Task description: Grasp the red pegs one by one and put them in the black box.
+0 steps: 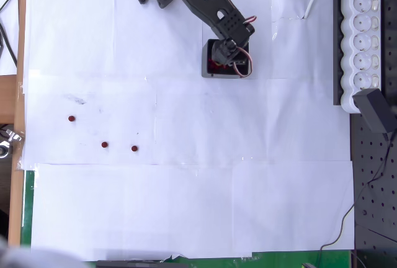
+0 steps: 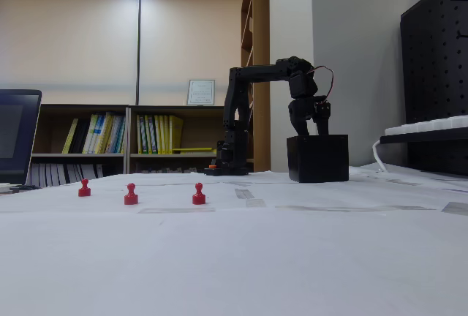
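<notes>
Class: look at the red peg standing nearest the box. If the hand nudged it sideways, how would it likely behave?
The peg looks small with a knob top, narrow waist and a wider base, so it would probably tip rather than slide. Once down, its round shape suggests it could roll on the smooth white paper. It is likely light and rigid.

Three pegs [image 1: 104, 145] lie well left of the box [image 1: 207, 63] under the end effector [image 1: 224, 57].

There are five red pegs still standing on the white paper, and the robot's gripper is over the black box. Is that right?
Not quite: three red pegs stand on the paper, not five. The overhead view shows them at and, and the fixed view shows the same three in a row. The rest holds: the gripper is over the black box.
</notes>
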`<state>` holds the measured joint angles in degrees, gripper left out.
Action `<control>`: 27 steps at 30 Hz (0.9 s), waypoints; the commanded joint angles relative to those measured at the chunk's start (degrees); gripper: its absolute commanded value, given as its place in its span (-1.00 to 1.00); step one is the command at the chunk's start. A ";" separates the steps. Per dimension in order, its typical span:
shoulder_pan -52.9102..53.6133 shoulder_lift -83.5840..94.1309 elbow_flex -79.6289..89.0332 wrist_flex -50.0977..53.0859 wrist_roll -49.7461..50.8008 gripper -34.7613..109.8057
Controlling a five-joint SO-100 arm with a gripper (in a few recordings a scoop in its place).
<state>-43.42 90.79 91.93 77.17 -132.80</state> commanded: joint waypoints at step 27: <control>71.89 -14.15 -46.41 -76.03 37.71 -0.32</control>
<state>23.55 70.93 44.21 12.74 -93.43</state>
